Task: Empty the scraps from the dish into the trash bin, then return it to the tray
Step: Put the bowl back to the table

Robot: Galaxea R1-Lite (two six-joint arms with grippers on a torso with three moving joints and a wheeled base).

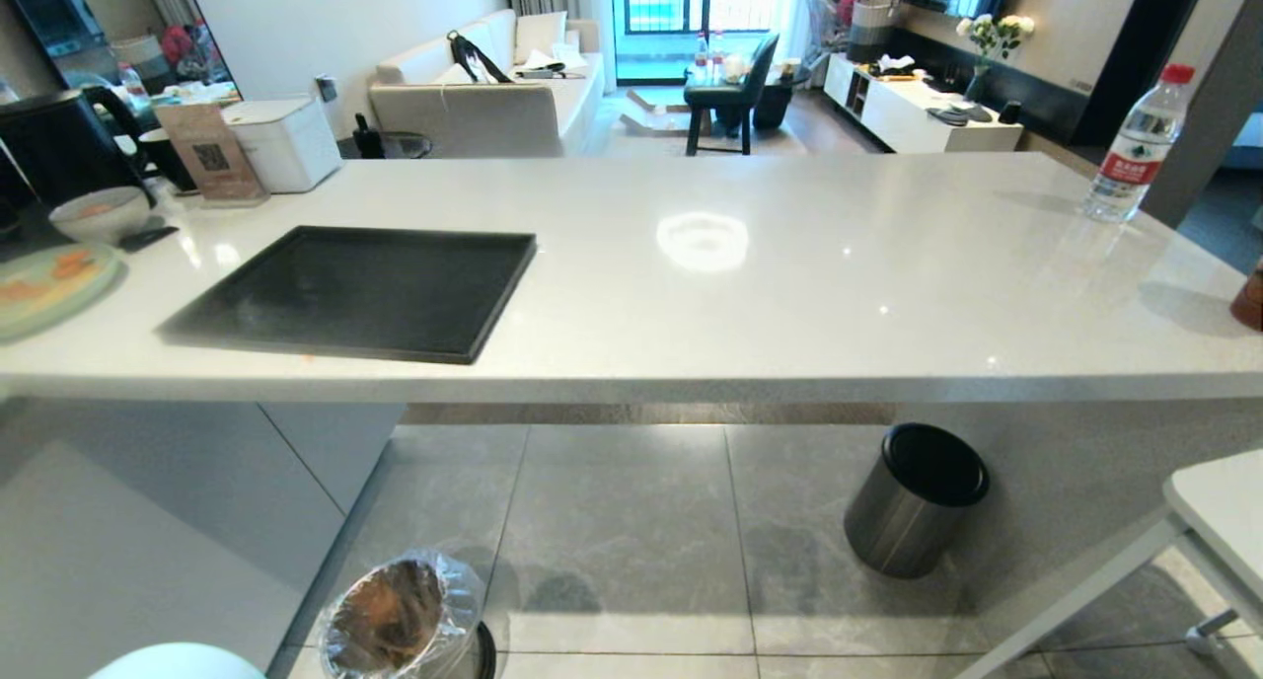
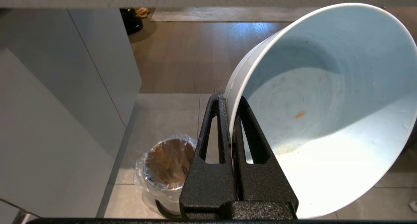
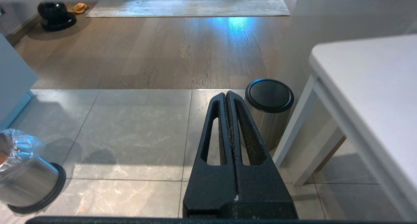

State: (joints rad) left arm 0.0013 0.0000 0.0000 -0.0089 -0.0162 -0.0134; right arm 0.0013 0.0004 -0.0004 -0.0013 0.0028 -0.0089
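Left gripper (image 2: 230,98): held low, below counter level, fingers clamped on the rim of the dish (image 2: 325,113), one finger inside the wall, one outside. Dish tipped on edge, hollow facing the wrist camera; inside bare except one small orange speck and faint smears.

Trash bin (image 1: 405,620): on the tiled floor at 7 o'clock in the head view, clear liner over the rim, brownish contents inside; apart from the dish and lower.

Right gripper (image 3: 227,95): idle, low over the floor, fingers pressed together, holding nothing.

Tray (image 1: 355,289): black, on the white counter (image 1: 789,284) at 10 o'clock, nothing on it.

Dark-grey bin (image 1: 918,496): under the counter, 5 o'clock.
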